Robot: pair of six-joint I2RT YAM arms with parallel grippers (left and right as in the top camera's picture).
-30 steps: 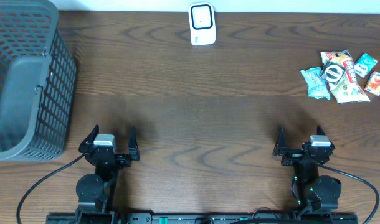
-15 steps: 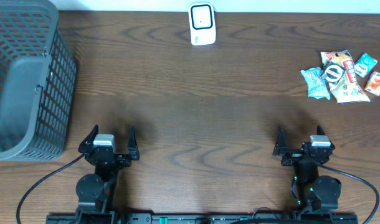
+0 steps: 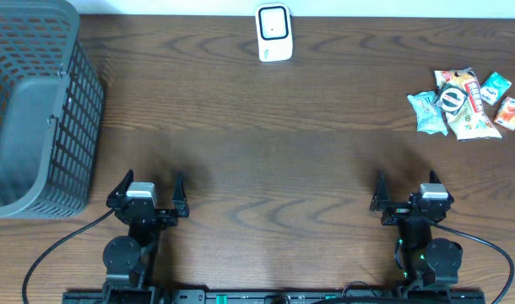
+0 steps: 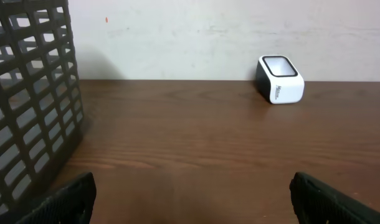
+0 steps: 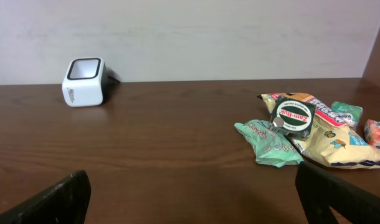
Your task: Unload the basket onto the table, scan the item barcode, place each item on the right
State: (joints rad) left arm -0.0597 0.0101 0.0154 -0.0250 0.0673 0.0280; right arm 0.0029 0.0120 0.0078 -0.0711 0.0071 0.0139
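Nothing has shifted since a second ago: both arms sit parked at the near edge of the table [image 3: 274,143], well apart from each other. From where I stand, the left gripper [image 3: 151,181] has its jaws spread wide with nothing between them, and the right gripper [image 3: 407,181] is the same, wide and empty. Ahead of both lies a broad stretch of dark wood, open room across the middle. Farther out, beyond the right gripper and close to the right edge, the pile of snack packets [image 3: 468,114] lies in a loose heap with a round tin [image 3: 451,100] resting on top, well apart from both grippers. At the far edge, about midway across, stands the white scanner [image 3: 273,34], well apart from the pile. Off to the left, a grey mesh basket [image 3: 38,110] fills the far corner, ahead of the left gripper
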